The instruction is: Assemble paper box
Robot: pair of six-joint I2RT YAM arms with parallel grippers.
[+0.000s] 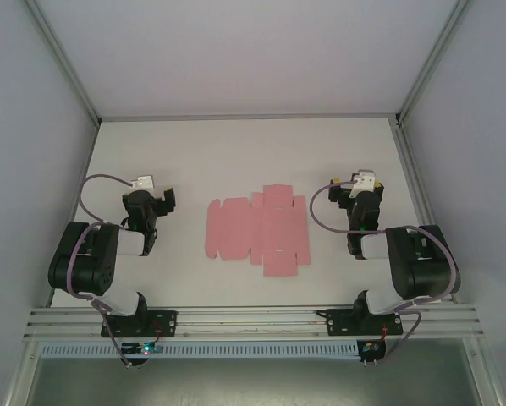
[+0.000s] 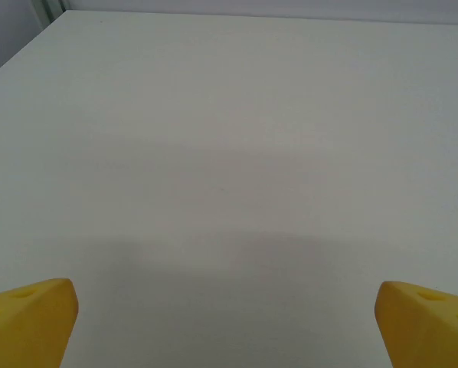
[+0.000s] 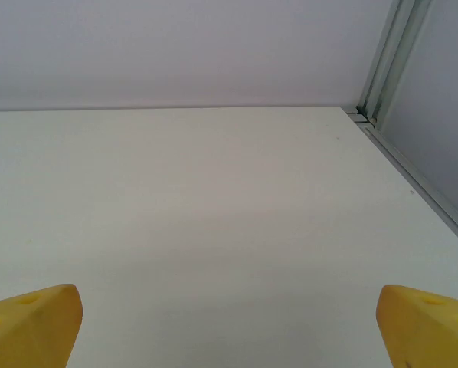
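**Flat sheet between two open arms, no fold begun**

The paper box [image 1: 257,230] is a flat pink die-cut sheet. It lies on the white desk [image 1: 236,144] in the gap between the two arms. No panel or flap stands up, so we judge that assembly has not started.

The left fingers [image 1: 163,201] are spread wide and hold nothing. The right fingers [image 1: 341,191] are the same, wide apart and empty. In each wrist view the yellow fingertips [image 2: 30,322] sit at opposite lower corners, with desk surface between them.

Key relation: the sheet lies inboard of both arms, to the right of the left fingers and to the left of the right fingers. Both sets of fingers aim toward the far side of the desk, so the sheet is off to the side of each, not ahead. Both are level with the sheet's far part, and most of the sheet lies nearer the bases.

The sheet is about as broad as it is deep, so we call no clear long axis. One broad panel juts left. A column of panels with end flaps runs far to near on the right half.

The right fingers look slightly closer to their edge of the sheet, but the margin is small.

Our judgement is that the coming move needs an arm to swing inward and down onto an edge. Thin card lying flat offers little to pinch and may slide.
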